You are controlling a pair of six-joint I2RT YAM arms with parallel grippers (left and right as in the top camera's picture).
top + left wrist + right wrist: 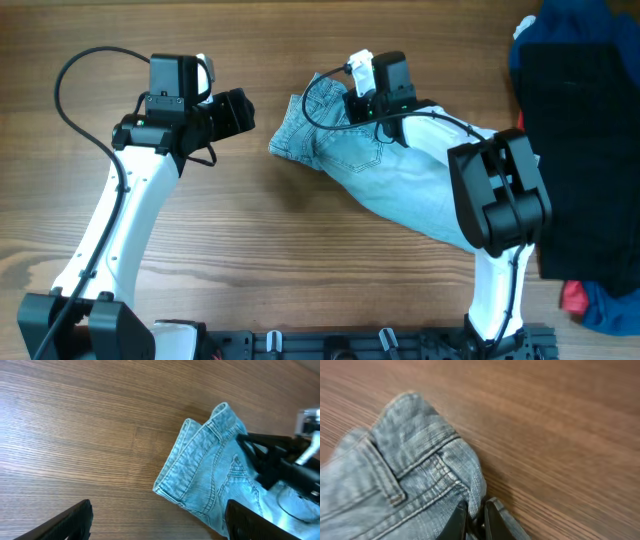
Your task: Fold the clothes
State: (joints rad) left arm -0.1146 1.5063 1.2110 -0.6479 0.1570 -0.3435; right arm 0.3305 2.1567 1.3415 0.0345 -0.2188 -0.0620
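Observation:
The light blue denim shorts (385, 170) lie bunched on the wooden table, waistband end to the left. My right gripper (362, 100) is shut on the waistband edge of the shorts (420, 460); in the right wrist view the two fingers (474, 510) pinch a fold of denim. My left gripper (240, 110) is open and empty, hovering left of the shorts. In the left wrist view its fingers (157, 520) frame bare wood, with the shorts (215, 475) and the right arm (280, 460) to the right.
A black garment (585, 140) lies over dark blue and red clothes (600, 300) at the right edge of the table. Bare wood (280, 270) spreads between the arms and along the front.

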